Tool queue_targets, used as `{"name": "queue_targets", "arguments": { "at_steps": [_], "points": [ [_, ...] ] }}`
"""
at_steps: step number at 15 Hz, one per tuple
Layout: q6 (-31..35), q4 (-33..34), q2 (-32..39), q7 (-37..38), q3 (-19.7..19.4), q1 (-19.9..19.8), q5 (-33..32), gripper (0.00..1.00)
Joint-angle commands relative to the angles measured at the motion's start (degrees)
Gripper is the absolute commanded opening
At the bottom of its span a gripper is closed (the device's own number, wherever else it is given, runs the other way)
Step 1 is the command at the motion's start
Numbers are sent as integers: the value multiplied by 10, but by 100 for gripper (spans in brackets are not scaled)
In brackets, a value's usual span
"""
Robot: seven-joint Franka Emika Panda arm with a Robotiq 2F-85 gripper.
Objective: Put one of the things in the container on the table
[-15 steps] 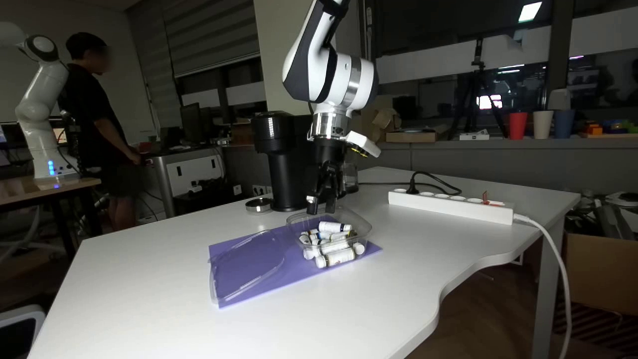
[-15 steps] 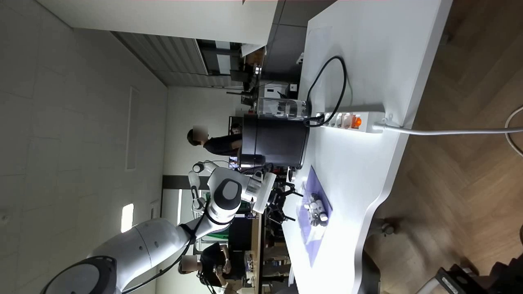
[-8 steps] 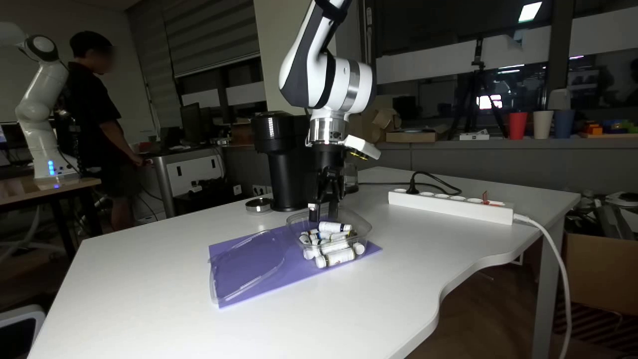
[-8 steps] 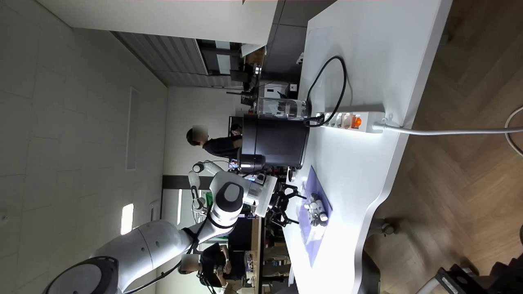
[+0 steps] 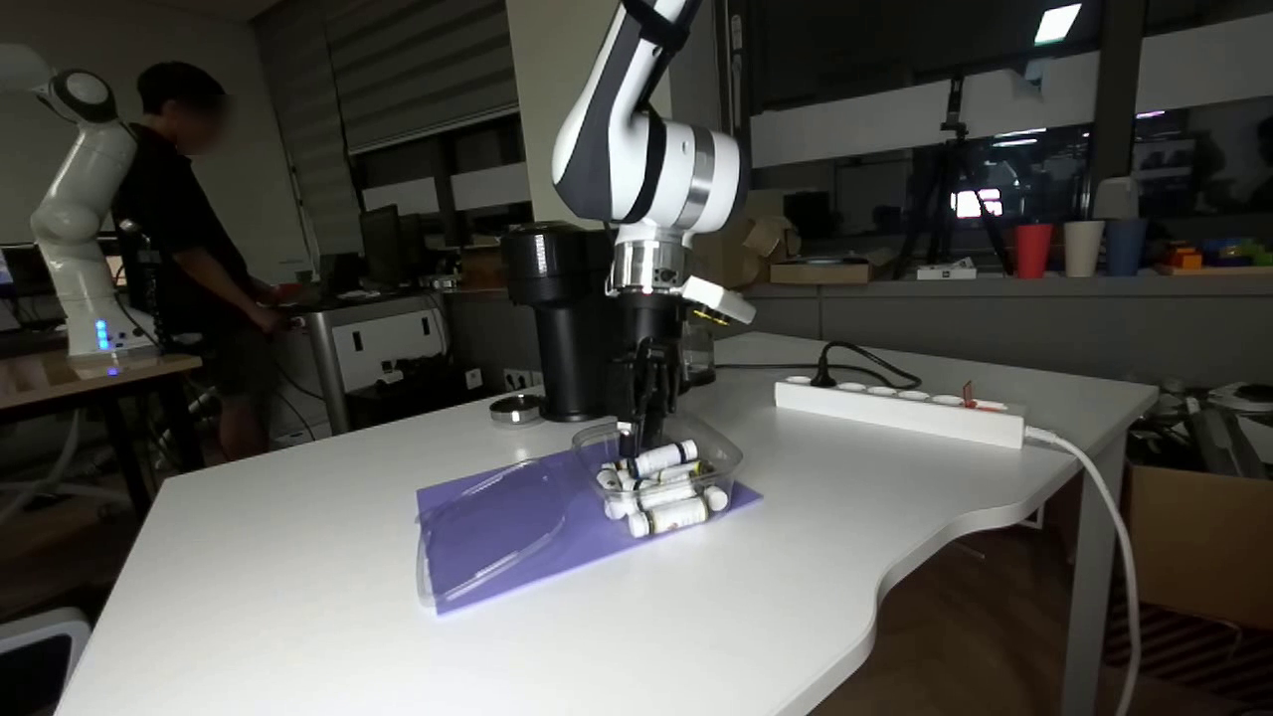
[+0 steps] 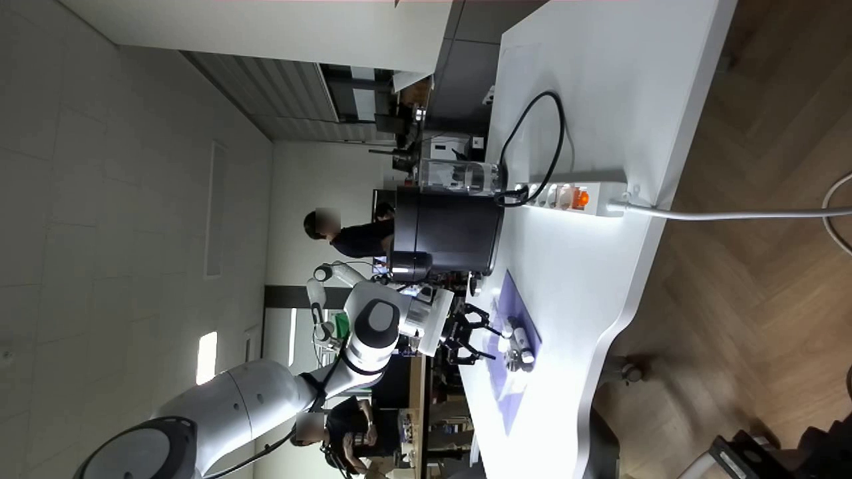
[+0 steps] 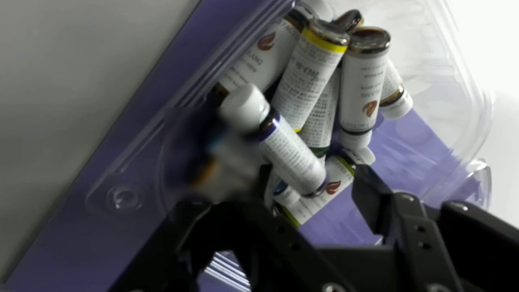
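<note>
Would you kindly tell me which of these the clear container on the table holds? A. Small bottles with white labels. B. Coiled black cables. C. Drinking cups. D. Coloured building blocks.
A: the wrist view shows small white-labelled bottles lying at various angles in the clear container.

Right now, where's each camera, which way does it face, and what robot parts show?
In an exterior view: outside the robot, facing across the table toward cups; arm and gripper show.
In an exterior view, picture sideways: outside the robot, facing past the power strip; arm and gripper show.
Wrist view: wrist-mounted, facing down into the container; gripper shows.
Both exterior views share table, arm and gripper.
</note>
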Motion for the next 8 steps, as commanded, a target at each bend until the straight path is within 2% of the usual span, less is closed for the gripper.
{"name": "queue_targets", "arguments": {
  "at_steps": [1, 2, 3, 4, 5, 8],
  "points": [
    [11, -11, -8, 23, 11, -8, -16, 25],
    [11, -10, -8, 23, 12, -8, -16, 17],
    [8, -9, -9, 23, 13, -8, -17, 44],
    [7, -9, -9, 23, 14, -9, -17, 57],
    [2, -7, -8, 23, 13, -8, -20, 57],
    [-15, -4, -8, 11, 15, -9, -34, 76]
  ]
}}
